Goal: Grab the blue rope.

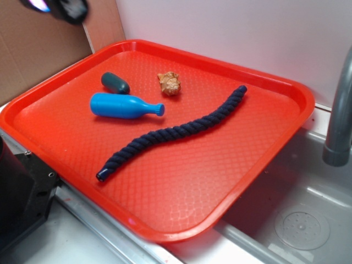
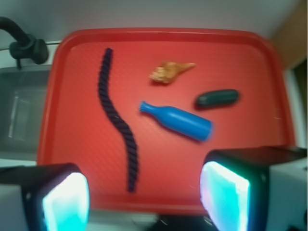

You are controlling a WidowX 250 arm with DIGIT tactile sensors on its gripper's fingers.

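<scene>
The blue rope, a long dark navy twisted cord, lies in a loose S across the red tray; its glossy capped end points at the tray's near edge. My gripper hangs high above the tray's near side, well clear of the rope, open with nothing between its glowing pads. In the exterior view only a blurred dark part of the gripper shows at the top left corner.
A bright blue bottle-shaped toy, a dark teal capsule and a tan shell lie on the tray beside the rope. A sink basin and grey faucet stand to the right.
</scene>
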